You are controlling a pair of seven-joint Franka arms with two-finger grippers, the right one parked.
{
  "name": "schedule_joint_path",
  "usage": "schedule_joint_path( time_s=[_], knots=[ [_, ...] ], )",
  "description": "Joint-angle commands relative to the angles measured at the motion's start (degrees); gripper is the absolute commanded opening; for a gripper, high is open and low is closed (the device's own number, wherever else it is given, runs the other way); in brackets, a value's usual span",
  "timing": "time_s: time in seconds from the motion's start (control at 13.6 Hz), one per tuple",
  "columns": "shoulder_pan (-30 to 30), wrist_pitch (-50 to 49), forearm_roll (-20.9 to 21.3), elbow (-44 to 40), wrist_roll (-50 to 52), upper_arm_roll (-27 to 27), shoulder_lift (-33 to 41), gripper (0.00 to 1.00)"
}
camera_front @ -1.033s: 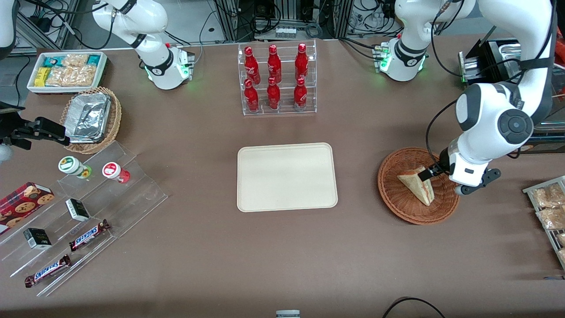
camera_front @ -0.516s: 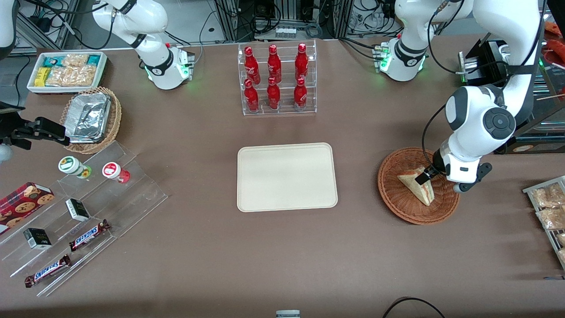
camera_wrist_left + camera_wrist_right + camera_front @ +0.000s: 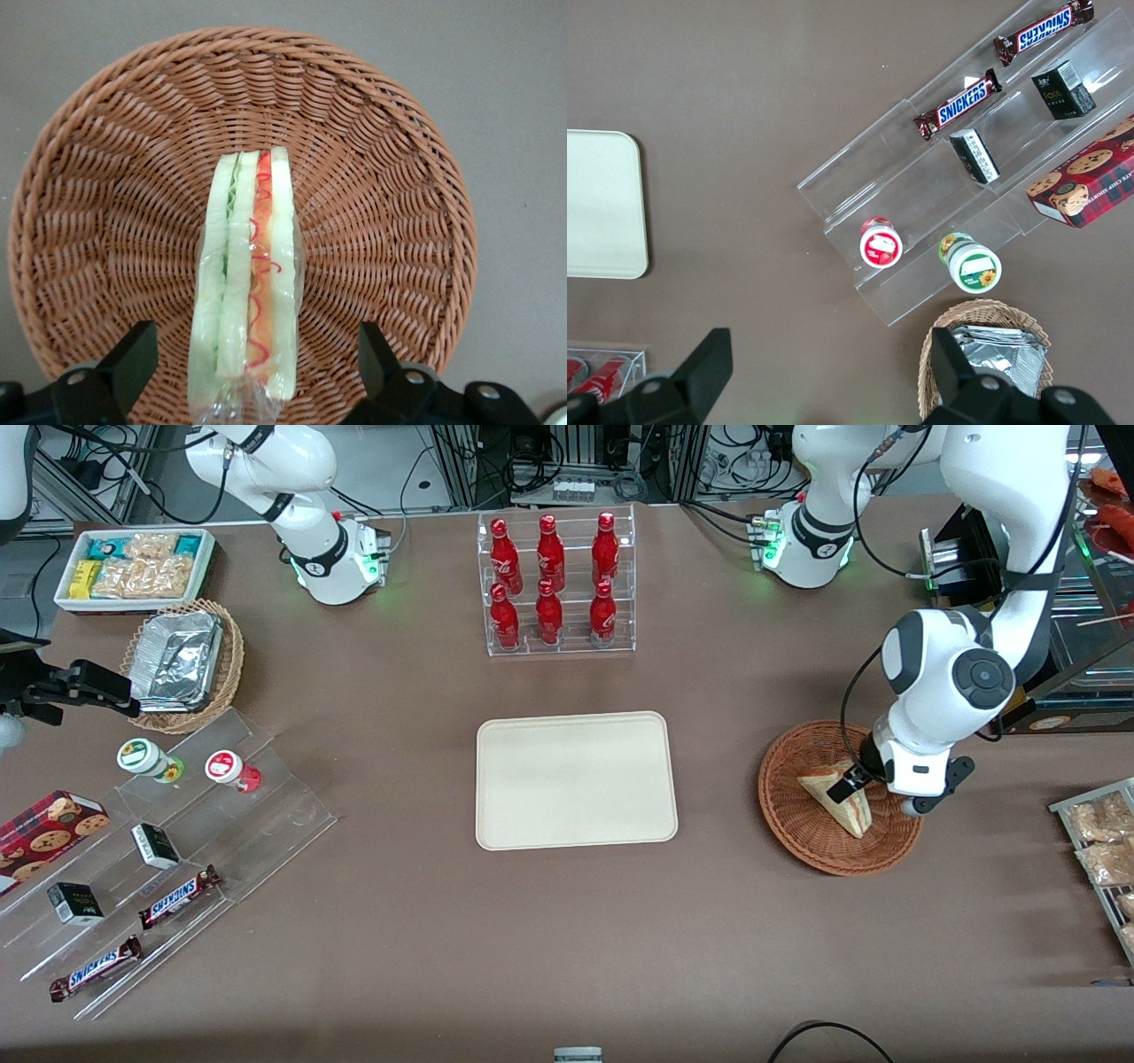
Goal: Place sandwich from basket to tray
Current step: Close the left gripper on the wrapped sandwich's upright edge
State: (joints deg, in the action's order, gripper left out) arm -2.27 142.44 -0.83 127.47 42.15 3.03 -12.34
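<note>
The tool [image 3: 252,372] hangs over the basket [image 3: 802,828], jaws spread wide above the sandwich [image 3: 248,283], gripping nothing; the tray [image 3: 576,779] sits toward nine o'clock.

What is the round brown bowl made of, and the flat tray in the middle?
The basket looks like woven wicker, reddish-brown: you can see strands crossing in rings. The tray looks like smooth matte plastic, cream-coloured, though that is a guess. The hand is open above the sandwich, which looks wrapped in clear film.
</note>
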Motion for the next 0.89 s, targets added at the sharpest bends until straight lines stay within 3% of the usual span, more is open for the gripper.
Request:
schedule_joint_path(
  time_s=[0.0, 0.07, 0.15, 0.3, 0.37, 0.81],
  knots=[
    [-0.1, 4.24, 1.01, 1.63, 1.71, 0.13, -1.28, 1.0],
    [-0.19, 4.42, 1.01, 1.81, 1.71, 0.22, -1.63, 0.95],
    [-0.19, 4.43, 1.01, 1.9, 1.79, 0.22, -1.63, 0.72],
    [-0.19, 4.25, 1.01, 2.6, 1.79, 0.13, -1.46, 0.15],
    [-0.19, 4.25, 1.01, 2.95, 1.45, 0.22, -1.19, 0.0],
    [-0.19, -7.84, 1.01, -0.98, -2.41, 0.3, 3.2, 0.0]
  ],
)
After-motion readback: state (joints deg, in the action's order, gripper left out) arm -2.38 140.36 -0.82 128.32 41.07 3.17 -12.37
